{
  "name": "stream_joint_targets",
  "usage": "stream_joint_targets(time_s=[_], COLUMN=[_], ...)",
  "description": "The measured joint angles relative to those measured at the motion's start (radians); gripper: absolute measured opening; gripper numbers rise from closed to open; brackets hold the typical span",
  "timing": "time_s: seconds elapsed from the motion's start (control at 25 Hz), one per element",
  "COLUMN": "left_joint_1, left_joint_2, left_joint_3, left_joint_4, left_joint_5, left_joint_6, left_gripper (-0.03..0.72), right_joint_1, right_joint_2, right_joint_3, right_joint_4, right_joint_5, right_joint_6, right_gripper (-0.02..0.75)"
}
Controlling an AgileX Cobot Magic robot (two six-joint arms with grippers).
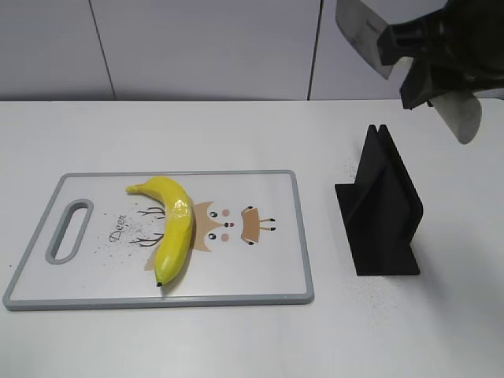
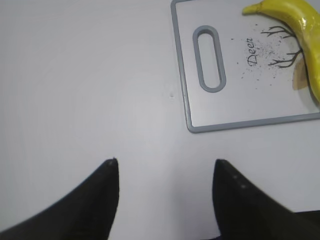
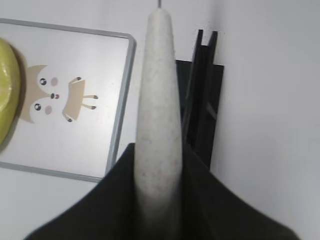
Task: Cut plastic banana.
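The plastic banana [image 1: 174, 227] lies on the cutting board [image 1: 260, 276]; the knife stand [image 1: 383, 209] is to its right, apart.

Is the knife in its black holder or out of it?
Out. The right gripper is shut on the knife, raised above the table; the black holder stands with nothing in its slot.

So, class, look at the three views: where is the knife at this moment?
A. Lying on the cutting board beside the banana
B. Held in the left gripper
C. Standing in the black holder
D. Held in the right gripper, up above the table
D: the right gripper is clamped on the knife above the empty black holder, while the left gripper is open and holds nothing.
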Motion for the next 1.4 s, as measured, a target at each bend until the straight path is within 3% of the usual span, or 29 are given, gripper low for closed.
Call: stream_joint_targets(time_s=[0.36, 0.72, 1.0, 1.4], left_joint_1=[0.000, 0.000, 0.000, 0.000], left_joint_2=[-0.400, -0.718, -0.748, -0.748], left_joint_3=[0.220, 0.248, 0.301, 0.332], left_joint_4=[-0.001, -0.001, -0.001, 0.069], left_joint_5=[0.001, 0.032, 0.035, -0.049], left_joint_6=[-0.006, -0.007, -0.011, -0.138], left_gripper=[0.571, 0.570, 0.566, 0.469], right_joint_1=[-0.032, -0.033, -0.033, -0.033], right_joint_2=[-0.018, -0.020, -0.021, -0.006], right_joint_3=[0.134, 0.222, 0.251, 0.251], right_joint_4=[-0.035, -0.040, -0.082, -0.106], right_joint_5=[-0.032, -0.100, -0.137, -0.168], right_joint_6=[0.057, 0.097, 0.122, 0.143], right_gripper=[0.160, 0.160, 0.160, 0.160])
